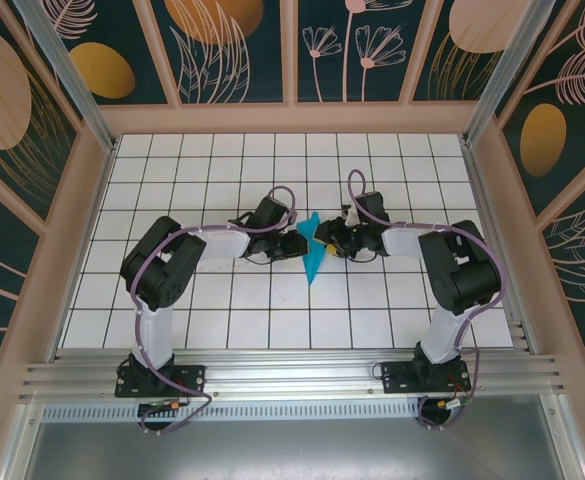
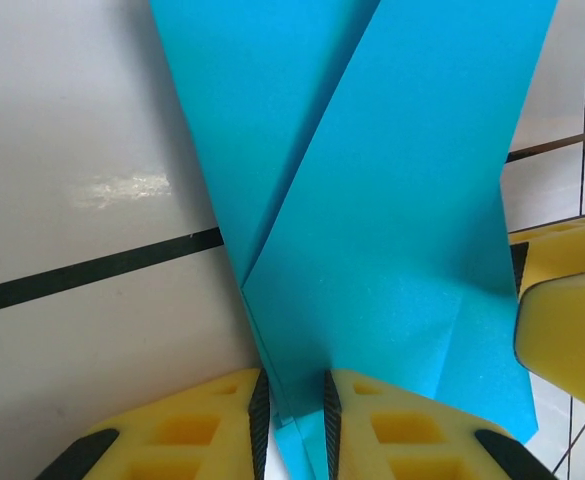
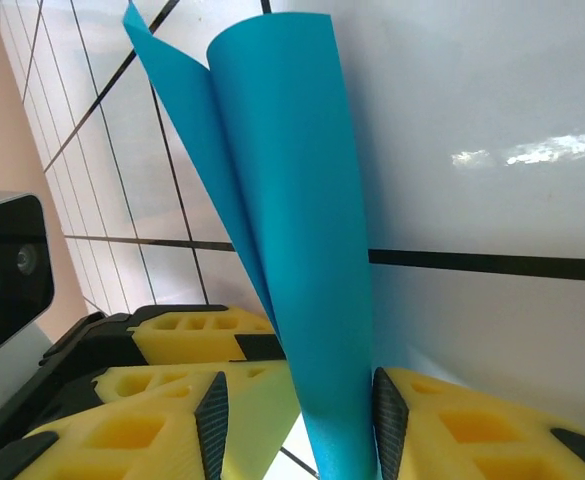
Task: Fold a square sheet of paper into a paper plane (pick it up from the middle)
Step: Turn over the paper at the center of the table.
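Note:
The paper plane (image 1: 314, 255) is a slim, pointed fold of teal-blue paper at the middle of the table, between both grippers. My left gripper (image 1: 300, 243) reaches it from the left. In the left wrist view the folded layers (image 2: 392, 200) run down between the dark pads, and the left gripper (image 2: 294, 420) is part open around them. My right gripper (image 1: 329, 240) comes from the right. In the right wrist view the curled paper (image 3: 292, 200) stands between the open jaws of the right gripper (image 3: 300, 420), leaning on the right pad (image 3: 387, 420) with a gap to the left pad.
The white grid-tiled table (image 1: 222, 300) is walled by a wooden frame (image 1: 292, 118), with an aluminium rail (image 1: 292, 365) along the near edge. The right gripper's yellow finger (image 2: 567, 300) is close beside the paper. The left wrist camera (image 3: 2, 270) sits near the right gripper.

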Motion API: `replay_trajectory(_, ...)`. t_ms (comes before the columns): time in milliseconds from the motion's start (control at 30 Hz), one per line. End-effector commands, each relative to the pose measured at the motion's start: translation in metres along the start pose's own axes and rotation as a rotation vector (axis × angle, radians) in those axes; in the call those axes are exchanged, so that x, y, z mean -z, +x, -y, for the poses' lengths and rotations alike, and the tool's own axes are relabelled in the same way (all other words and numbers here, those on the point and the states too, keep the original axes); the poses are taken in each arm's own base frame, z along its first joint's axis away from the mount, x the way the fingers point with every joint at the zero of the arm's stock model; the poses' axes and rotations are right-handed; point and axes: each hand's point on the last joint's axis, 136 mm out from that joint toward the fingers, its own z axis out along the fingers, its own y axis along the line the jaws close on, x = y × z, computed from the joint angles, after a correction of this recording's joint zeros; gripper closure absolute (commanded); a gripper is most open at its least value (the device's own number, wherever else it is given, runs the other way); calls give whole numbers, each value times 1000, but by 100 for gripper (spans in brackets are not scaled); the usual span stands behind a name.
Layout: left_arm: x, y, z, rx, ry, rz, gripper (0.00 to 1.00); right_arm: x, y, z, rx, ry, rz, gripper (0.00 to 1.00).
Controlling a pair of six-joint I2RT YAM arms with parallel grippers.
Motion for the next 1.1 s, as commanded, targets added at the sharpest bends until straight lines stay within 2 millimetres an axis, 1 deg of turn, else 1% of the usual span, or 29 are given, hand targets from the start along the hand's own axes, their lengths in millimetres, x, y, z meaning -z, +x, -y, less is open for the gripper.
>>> replay_trajectory(0,-7,24,-11,38,-25,-62,75,-4,7,1,-7,-27,-21,54)
replay_trajectory(133,-6,23,-14,62,-25,-43,75,0,14,6,-28,-36,-10,52)
replay_trajectory(267,-6,24,-15,80,-17,-27,75,2,20,-1,-34,-76,-5,51)
replay_trajectory(400,-6,24,-16,89,-14,-25,76,1,21,-6,-31,-96,5,51)
replay_trajectory(467,-6,25,-16,88,-18,-25,76,-1,17,-4,-31,-78,14,51)
replay_trajectory(667,-6,25,-18,87,-28,-24,76,-7,7,-9,6,-73,12,59)
replay_trajectory(800,-5,24,-19,88,-33,-17,78,-12,5,-8,27,-70,2,65)
replay_trajectory(1067,-4,24,-20,90,-39,-15,78,-20,3,-1,70,-21,-22,69)
